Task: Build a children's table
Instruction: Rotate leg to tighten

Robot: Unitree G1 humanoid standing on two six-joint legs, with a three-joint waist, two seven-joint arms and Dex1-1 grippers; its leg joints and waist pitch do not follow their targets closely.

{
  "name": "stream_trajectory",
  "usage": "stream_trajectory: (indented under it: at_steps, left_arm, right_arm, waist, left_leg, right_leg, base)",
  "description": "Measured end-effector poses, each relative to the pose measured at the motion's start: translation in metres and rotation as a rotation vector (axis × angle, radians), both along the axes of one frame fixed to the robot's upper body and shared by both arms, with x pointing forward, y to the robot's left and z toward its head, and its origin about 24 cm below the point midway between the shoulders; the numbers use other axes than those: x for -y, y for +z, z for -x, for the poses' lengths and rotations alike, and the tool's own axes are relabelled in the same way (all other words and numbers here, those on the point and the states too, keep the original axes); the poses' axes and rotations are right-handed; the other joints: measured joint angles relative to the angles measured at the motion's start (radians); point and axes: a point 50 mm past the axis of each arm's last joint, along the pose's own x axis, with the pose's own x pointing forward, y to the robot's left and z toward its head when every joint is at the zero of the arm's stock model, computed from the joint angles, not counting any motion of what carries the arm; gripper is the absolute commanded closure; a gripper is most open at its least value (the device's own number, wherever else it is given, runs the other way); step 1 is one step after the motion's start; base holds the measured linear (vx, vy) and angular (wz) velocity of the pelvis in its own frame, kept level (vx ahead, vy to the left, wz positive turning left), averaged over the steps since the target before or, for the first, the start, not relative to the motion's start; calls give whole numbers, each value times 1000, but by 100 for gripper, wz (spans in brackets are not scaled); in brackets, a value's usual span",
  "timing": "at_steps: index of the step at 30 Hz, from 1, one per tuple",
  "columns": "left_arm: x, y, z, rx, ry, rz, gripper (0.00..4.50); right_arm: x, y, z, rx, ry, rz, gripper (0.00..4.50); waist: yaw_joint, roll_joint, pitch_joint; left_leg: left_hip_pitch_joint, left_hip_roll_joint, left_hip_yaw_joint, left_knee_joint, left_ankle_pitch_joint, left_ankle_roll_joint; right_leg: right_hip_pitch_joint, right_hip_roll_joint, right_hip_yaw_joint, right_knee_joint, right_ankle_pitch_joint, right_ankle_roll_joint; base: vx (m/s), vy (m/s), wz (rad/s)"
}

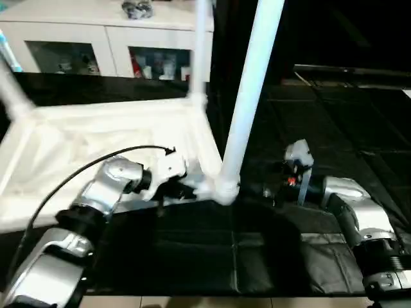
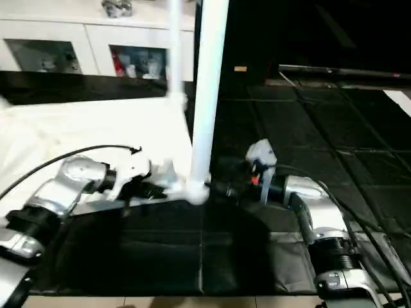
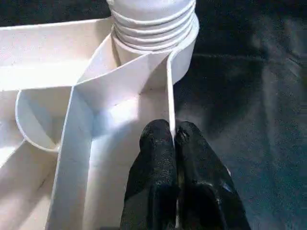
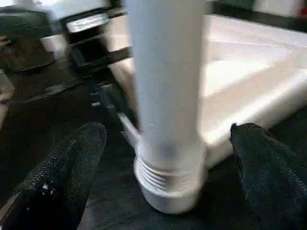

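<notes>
The children's table top [image 1: 96, 138] lies upside down on the black mat, ribbed underside up. A white leg [image 1: 250, 96] stands upright in the near right corner socket [image 1: 225, 189], its threaded base [image 3: 151, 24] seated there. Another leg [image 1: 202, 45] rises at the far right corner, and a third [image 1: 13, 90] leans at the far left. My left gripper [image 3: 170, 136] is shut on the thin rim wall [image 3: 169, 96] just beside that near socket. My right gripper [image 4: 168, 139] stands open, one finger on each side of the leg's [image 4: 165, 72] base, both clear of it.
A white cabinet with glass doors [image 1: 96, 38] stands behind the table top. Black padded mat [image 1: 225, 256] covers the floor in front and to the right. A dark rail [image 1: 353, 70] runs along the back right. A black cable [image 1: 77, 170] loops over my left forearm.
</notes>
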Motion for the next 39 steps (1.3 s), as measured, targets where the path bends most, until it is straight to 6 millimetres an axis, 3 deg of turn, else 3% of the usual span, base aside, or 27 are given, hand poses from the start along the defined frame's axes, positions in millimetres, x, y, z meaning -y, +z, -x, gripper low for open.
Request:
stream_trajectory:
  at_steps: [5,10,15,30,39]
  left_arm:
    - [0,1,6,-22,-85,-3,450]
    - [-3,3,12,-37,-155,-30,450]
    - [-3,3,16,-45,-198,-39,450]
    - [-3,4,18,-46,-215,-42,450]
    - [1,2,16,-73,-173,-26,450]
  right_arm:
    - [-10,0,4,-40,133,4,6]
    - [-15,-2,3,-65,201,11,41]
    - [-16,-3,5,-91,229,4,104]
    - [-21,-6,9,-126,282,-1,229]
    - [-18,-8,13,-136,258,-3,243]
  waist:
    - [10,-1,0]
    - [11,-5,0]
    - [14,-5,0]
    - [15,-5,0]
    - [24,-3,-1]
  left_leg:
    - [-1,0,1,0,0,0]
    - [-1,0,1,0,0,0]
    - [-1,0,2,1,0,0]
    - [-1,1,2,1,0,0]
    - [1,0,2,2,0,0]
  right_leg:
    - [0,-1,0,0,-1,1]
    - [0,-1,0,0,-1,1]
    - [1,-1,0,0,-1,1]
    - [1,-1,0,0,-1,2]
    - [4,-1,1,1,-1,2]
  base:
    - [0,0,0]
    - [0,0,0]
    - [0,0,0]
    - [0,0,0]
    - [0,0,0]
